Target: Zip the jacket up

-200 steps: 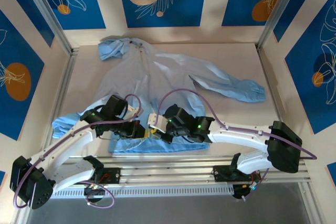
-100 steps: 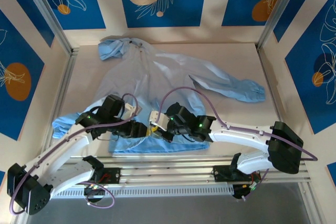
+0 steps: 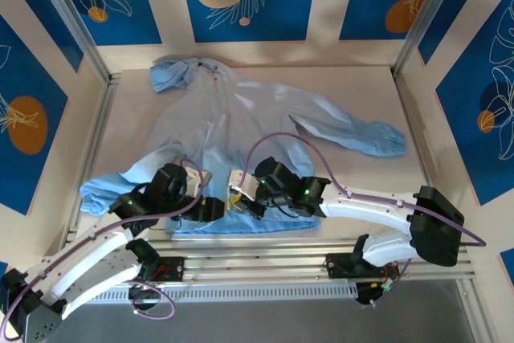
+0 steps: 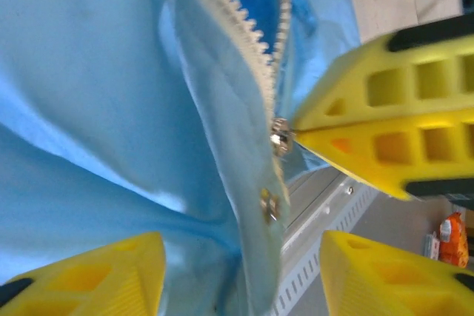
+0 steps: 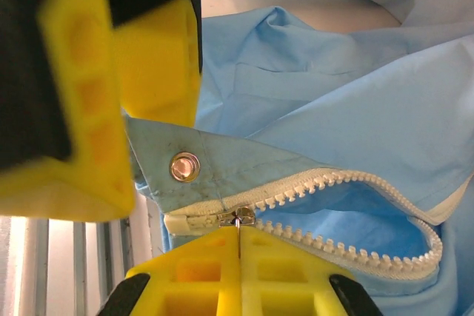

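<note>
The jacket [image 3: 241, 130] lay spread front-up on the surface [image 3: 401, 94], its hood [image 3: 178, 74] toward the upper left of the top view and its hem at the lower centre, just in front of the arm bases. Both arms met at that hem. The right end effector [image 3: 238, 198] was pinched closed on the zipper slider [image 5: 237, 218], which sat at the very bottom of the zipper teeth [image 5: 348, 183] beside a metal snap [image 5: 184, 166] on the hem corner. The left end effector [image 3: 214, 208] was just beside it on the left. In its own wrist view its fingers [image 4: 89, 275] stood wide apart in the lower corners of the frame, with hem fabric lying between them, so it read as open and not yet clamping. From the slider the two rows of teeth gaped apart, leaving the front unzipped along its length. The zipper's long axis ran from the slider up the top view toward the hood, away from both bases and leaning slightly left. The right arm already had the slider, so the pull was probably its job, travelling up-frame along that line. The left arm, nearest the hem corner, looked best placed to close on the fabric below the slider and anchor it against the pull, or else the hem would likely drag along.
</note>
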Available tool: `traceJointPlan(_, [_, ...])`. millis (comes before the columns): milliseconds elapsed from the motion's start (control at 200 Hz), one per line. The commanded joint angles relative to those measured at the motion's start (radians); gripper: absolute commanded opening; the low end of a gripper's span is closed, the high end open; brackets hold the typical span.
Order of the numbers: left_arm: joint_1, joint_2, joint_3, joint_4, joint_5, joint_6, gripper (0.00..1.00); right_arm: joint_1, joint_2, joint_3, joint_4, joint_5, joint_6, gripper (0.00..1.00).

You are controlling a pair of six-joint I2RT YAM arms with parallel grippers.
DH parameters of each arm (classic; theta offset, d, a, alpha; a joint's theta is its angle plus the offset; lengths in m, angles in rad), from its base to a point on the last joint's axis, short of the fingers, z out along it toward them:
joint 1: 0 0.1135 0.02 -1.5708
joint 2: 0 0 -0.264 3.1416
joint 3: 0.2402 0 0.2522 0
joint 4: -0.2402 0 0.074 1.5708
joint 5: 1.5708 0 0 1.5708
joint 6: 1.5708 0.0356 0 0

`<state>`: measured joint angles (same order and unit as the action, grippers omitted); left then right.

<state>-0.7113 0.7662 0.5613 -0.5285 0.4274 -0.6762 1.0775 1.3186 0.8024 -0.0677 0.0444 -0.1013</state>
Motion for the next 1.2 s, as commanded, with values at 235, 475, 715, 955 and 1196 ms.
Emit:
traceJointPlan(235, [-0.043,-0.04,-0.029,0.063,-0.06,-0.093,0.0,-0.001,-0.013,0.031,-0.019,-0.049,0.028,0.0])
traceJointPlan(475, [-0.055,-0.155,-0.035,-0.066,-0.045,-0.122,0.0,0.001,0.042,0.13,-0.136,-0.046,0.066,0.0])
traceJointPlan(715, [-0.058,-0.223,-0.06,-0.151,-0.029,-0.143,0.0,0.028,0.128,0.194,-0.192,0.045,0.053,0.0])
traceJointPlan(955, [-0.059,-0.235,-0.057,-0.238,-0.083,-0.145,0.0,0.019,0.147,0.197,-0.212,0.112,0.065,0.0])
traceJointPlan(1196, [-0.06,-0.177,-0.045,-0.198,-0.074,-0.114,0.0,0.026,0.139,0.151,-0.082,0.008,0.031,0.0])
